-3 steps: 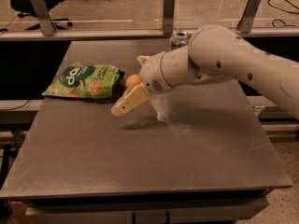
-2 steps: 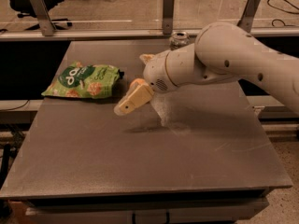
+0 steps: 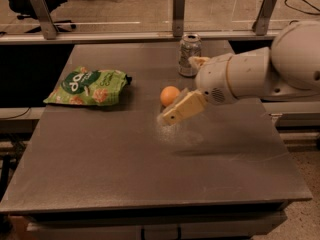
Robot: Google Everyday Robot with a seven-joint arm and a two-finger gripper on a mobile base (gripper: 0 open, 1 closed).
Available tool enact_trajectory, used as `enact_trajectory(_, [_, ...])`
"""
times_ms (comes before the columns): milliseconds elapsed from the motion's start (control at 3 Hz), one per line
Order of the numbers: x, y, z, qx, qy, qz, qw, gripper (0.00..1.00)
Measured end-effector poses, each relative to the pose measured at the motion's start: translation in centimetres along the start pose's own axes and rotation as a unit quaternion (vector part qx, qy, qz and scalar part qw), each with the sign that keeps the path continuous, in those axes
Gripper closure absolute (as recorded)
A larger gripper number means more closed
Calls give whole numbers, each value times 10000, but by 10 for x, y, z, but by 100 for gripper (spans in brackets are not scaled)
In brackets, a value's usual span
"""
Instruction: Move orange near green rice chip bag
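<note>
The orange (image 3: 169,95) is on the grey table (image 3: 100,159), a little right of the middle. The green rice chip bag (image 3: 89,86) lies flat at the left, about two orange widths of bare table away from it. My gripper (image 3: 181,90) comes in from the right on the white arm (image 3: 240,76). It is open, with its near tan finger (image 3: 182,109) slanting down to the left just in front of the orange. The far fingertip (image 3: 198,61) is up by the soda can. The orange is not between the two fingers. I cannot tell whether either one touches it.
A silver soda can (image 3: 190,54) stands upright behind the orange, close to the far fingertip. A low rail with metal posts (image 3: 178,6) runs along the table's far edge. The table's right edge is under the arm.
The arm and gripper have moved to the right, away from the bag. The orange now lies further right than before. The bag has not moved.
</note>
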State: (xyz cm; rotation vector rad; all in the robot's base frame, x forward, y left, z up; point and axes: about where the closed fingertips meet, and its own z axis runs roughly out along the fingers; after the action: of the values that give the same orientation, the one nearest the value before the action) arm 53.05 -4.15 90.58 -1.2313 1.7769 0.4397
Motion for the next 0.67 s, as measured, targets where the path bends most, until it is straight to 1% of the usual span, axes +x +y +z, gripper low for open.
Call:
enact_trajectory(333, [25, -10, -46, 288, 62, 210, 9993, 0])
enact_trajectory(667, [51, -17, -58, 402, 103, 366, 9985, 0])
